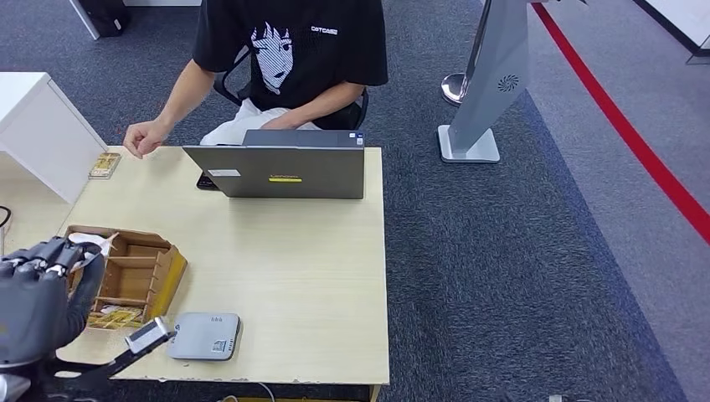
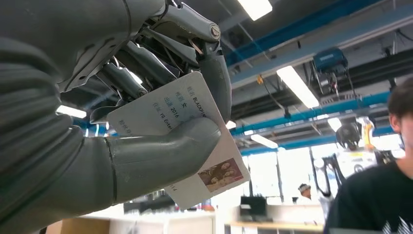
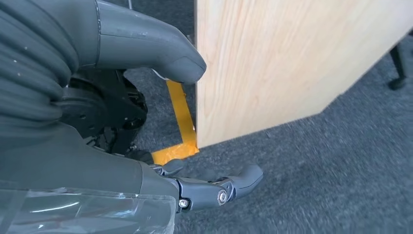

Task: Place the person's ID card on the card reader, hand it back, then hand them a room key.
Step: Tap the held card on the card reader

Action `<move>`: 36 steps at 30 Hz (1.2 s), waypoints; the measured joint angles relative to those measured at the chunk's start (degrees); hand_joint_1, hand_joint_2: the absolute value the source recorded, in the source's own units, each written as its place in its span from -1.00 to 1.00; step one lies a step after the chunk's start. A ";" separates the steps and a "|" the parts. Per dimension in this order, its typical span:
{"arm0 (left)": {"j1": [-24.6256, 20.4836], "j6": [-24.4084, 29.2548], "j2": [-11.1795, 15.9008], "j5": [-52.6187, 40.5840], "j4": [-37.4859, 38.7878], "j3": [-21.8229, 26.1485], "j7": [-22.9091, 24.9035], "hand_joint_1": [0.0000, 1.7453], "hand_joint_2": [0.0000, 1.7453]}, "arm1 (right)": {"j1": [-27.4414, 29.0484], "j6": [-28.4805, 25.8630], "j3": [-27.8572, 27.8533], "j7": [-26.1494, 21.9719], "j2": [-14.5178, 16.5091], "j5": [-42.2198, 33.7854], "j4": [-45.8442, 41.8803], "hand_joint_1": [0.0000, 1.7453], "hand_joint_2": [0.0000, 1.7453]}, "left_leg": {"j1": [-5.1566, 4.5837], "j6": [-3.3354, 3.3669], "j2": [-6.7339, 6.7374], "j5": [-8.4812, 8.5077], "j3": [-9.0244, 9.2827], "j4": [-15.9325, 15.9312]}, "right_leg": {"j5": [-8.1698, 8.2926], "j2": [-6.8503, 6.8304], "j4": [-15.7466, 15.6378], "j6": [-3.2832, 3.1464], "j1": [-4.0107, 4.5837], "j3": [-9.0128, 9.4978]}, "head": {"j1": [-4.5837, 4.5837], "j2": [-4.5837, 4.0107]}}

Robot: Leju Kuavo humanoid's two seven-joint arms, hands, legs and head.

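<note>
Fingers [image 2: 146, 63] of the left hand [image 2: 122, 122] curl behind a white ID card [image 2: 160, 114], and the thick thumb presses across its printed face, so the card is pinched firmly with its photo end sticking out past the thumb. From the head view that left hand [image 1: 42, 289] hovers at the near left of the wooden table [image 1: 293, 276], over a wooden organiser tray [image 1: 163, 276] with divided compartments, some holding what look like yellowish cards. The grey card reader [image 1: 203, 337] lies flat at the near edge of the table, just right of the tray and close to the hand. At the far side a person sits behind an open laptop [image 1: 285, 172], with one hand [image 1: 144, 138] resting at the far left corner of the table. The right hand [image 3: 209, 190] hangs low beside the light wooden table side, above dark carpet and a strip of yellow floor tape; its fingers are apart and hold nothing. Judging by the card in hand and the bare reader top, the step is either bringing the card to the reader or taking it back to the person; the pictures do not settle which. To lay it on the reader well, the wrist should turn so the card comes flat, then lower squarely onto the grey top, clear of the tray wall. The thumb should ease off only once the card rests flat, or it may slide off the near edge.
</note>
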 joint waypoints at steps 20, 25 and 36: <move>14.96 -2.92 -4.34 3.95 4.11 -0.01 1.82 1.00 1.00 | 1.74 -2.59 0.90 0.24 0.00 -1.41 -4.05 -1.00 1.00 | 0.02 -0.03 -0.08 0.03 -0.04 0.00 | 0.01 -0.11 0.04 -0.01 0.00 -0.07 | -0.01 -0.01; 14.05 -3.83 -4.83 3.25 7.07 -0.06 1.95 1.00 1.00 | 1.65 -1.78 0.95 0.31 0.00 -0.58 -4.04 -1.00 1.00 | 0.02 -0.02 -0.08 0.03 -0.05 0.00 | 0.01 -0.12 0.04 -0.01 0.00 -0.09 | -0.02 0.00; 6.79 -6.43 -6.35 0.39 12.78 -4.50 4.03 1.00 1.00 | -1.93 2.78 0.90 -1.51 0.00 3.66 -3.39 -1.00 1.00 | 0.02 0.04 -0.06 0.15 -0.10 0.04 | 0.18 -0.09 0.04 0.00 0.00 -0.13 | -0.01 0.00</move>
